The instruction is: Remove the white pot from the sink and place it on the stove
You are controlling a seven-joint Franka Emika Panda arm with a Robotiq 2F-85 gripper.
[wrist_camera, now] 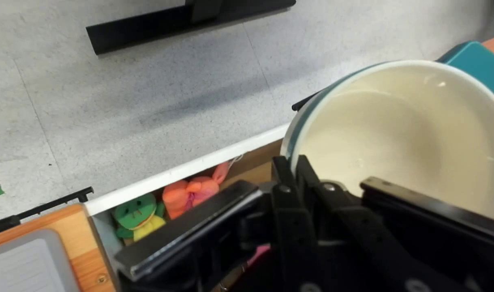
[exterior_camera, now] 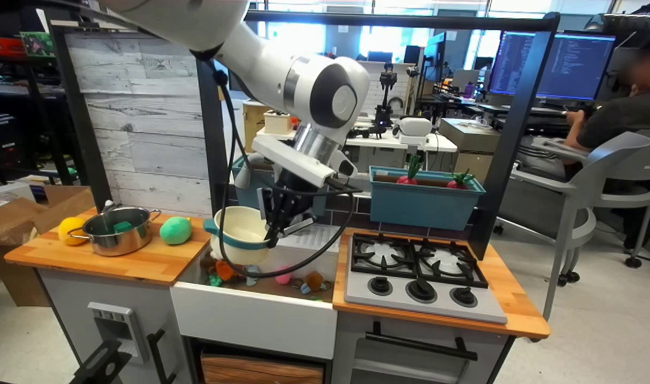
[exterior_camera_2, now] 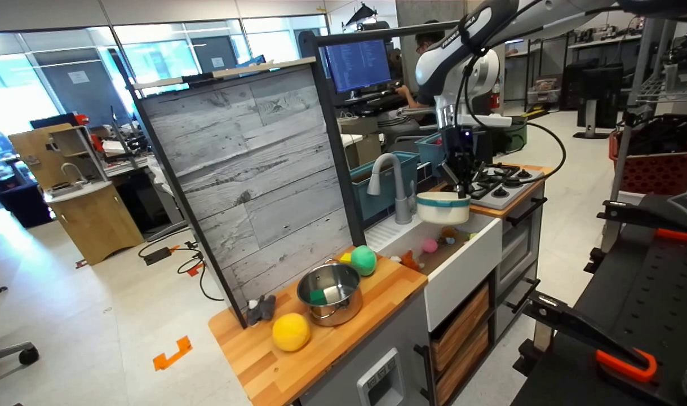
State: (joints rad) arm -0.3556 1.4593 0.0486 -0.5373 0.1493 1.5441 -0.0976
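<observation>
The lift looks done, and the transfer to the stove (exterior_camera: 399, 293) seems to be the step in hand. The white pot (exterior_camera: 242, 234) hangs over the sink (exterior_camera: 254, 320), apart from the soft toys (wrist_camera: 177, 198) lying in the basin. The end effector (wrist_camera: 291, 164) grasps the pot's rim on the stove side, pinching the wall from inside and outside, while the teal handle (exterior_camera: 211, 226) points the opposite way. The next move calls for a sideways carry, high enough to pass over the sink's edge and the table (exterior_camera: 519, 304), then a level lowering onto the burner grates (exterior_camera: 414, 258) before release.
</observation>
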